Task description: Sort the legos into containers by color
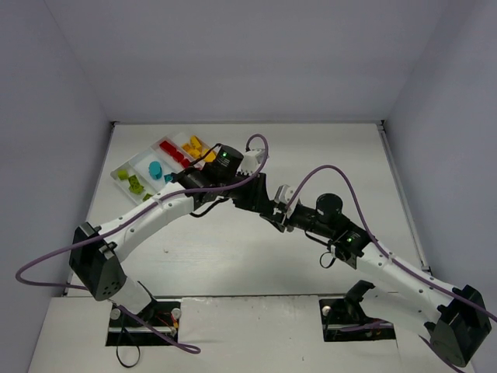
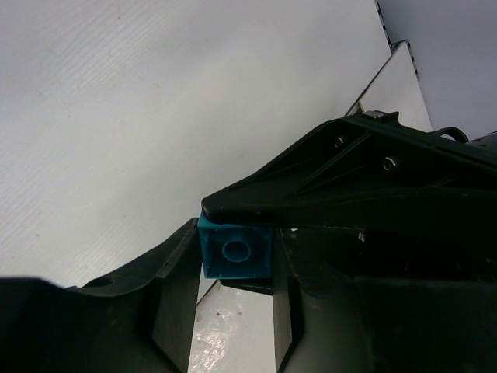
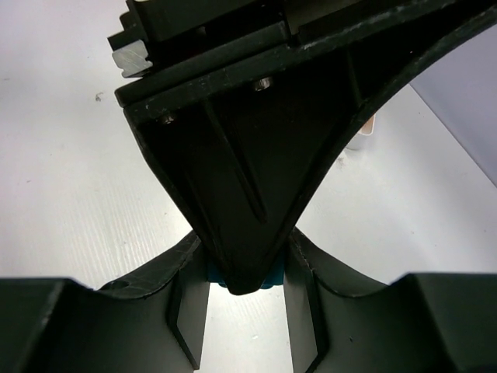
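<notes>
Left gripper [image 2: 234, 280] pinching teal brick [image 2: 237, 249], right gripper [image 3: 245, 268] letting go of it

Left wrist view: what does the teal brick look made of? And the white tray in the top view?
The small teal-blue toy brick looks like hard moulded plastic, smooth and faintly glossy: crisp edges, a round moulded ring. The shallow white compartment tray is probably plastic too, going by its uniform white dividers; its finish is too small to judge.

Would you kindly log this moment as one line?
phase: both arms meet mid-table | left jaws: on teal brick | right jaws: opening on same brick | tray: far left
</notes>
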You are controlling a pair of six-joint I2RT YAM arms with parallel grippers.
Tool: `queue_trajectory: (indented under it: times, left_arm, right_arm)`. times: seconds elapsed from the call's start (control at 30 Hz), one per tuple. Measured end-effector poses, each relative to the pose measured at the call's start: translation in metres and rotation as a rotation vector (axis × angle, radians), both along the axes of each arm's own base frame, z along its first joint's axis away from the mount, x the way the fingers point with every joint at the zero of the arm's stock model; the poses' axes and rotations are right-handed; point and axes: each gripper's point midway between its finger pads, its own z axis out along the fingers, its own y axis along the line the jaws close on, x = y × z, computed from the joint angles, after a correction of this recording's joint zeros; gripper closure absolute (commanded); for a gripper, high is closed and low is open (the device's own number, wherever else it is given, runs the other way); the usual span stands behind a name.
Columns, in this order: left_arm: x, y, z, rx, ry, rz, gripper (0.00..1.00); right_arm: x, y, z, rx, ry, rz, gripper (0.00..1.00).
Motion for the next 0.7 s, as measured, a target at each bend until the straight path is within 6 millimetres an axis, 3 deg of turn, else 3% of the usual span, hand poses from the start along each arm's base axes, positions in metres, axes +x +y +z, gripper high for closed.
queue_trajectory:
  times: [0.03, 0.13, 0.23, 0.33, 0.4, 0.57, 0.7]
  left_arm:
    - [0.000, 0.000, -0.001, 0.001, 0.002, 0.000, 0.91]
    - [0.002, 0.001, -0.003, 0.014, -0.005, 0.003, 0.94]
    - [0.006, 0.009, -0.009, 0.048, -0.008, 0.023, 0.94]
    - [0.025, 0.030, -0.016, 0.083, -0.005, 0.088, 0.94]
    - [0.049, 0.055, -0.023, 0.114, -0.003, 0.178, 0.94]
    - [0.105, 0.142, -0.047, 0.256, 0.004, 0.465, 0.94]
    - [0.138, 0.201, -0.058, 0.356, -0.011, 0.662, 0.93]
  right_arm:
    - [0.000, 0.000, -0.001, -0.003, 0.002, -0.003, 0.63]
    - [0.001, 0.000, 0.001, 0.006, 0.002, -0.005, 0.27]
    - [0.002, 0.000, 0.005, 0.019, -0.003, -0.015, 0.15]
    - [0.005, -0.001, 0.003, 0.024, 0.017, -0.041, 0.10]
    - [0.009, -0.003, 0.000, 0.021, 0.033, -0.065, 0.08]
    - [0.019, -0.009, -0.003, 0.028, 0.061, -0.147, 0.07]
    - [0.022, -0.016, -0.010, 0.045, 0.082, -0.203, 0.07]
